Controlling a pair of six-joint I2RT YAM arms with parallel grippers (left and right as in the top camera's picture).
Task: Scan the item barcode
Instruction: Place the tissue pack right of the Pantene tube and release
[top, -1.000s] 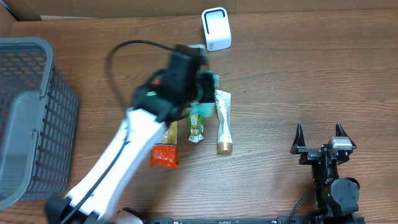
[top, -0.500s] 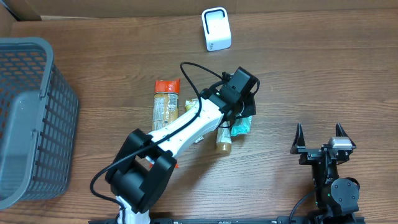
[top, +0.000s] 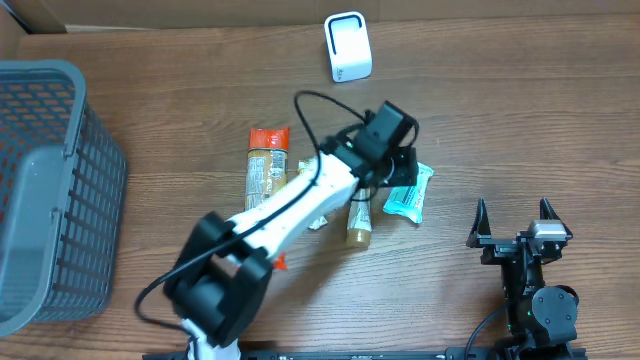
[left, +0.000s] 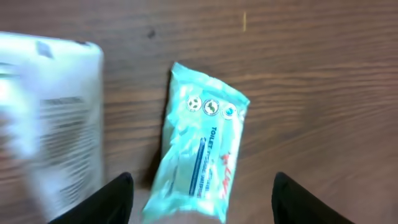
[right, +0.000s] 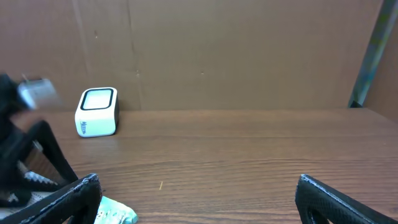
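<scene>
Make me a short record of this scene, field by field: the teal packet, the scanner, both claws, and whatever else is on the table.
teal packet: flat on the table, printed side up, between the left claw's fingers, not gripped
left claw: open, above the packet
right claw: open, empty, near right
scanner: white, at the far edge, apart from the packet
other items: orange-ended bag, gold-capped tube, grey basket at left

Both spread wide: left hand, right hand.
</scene>
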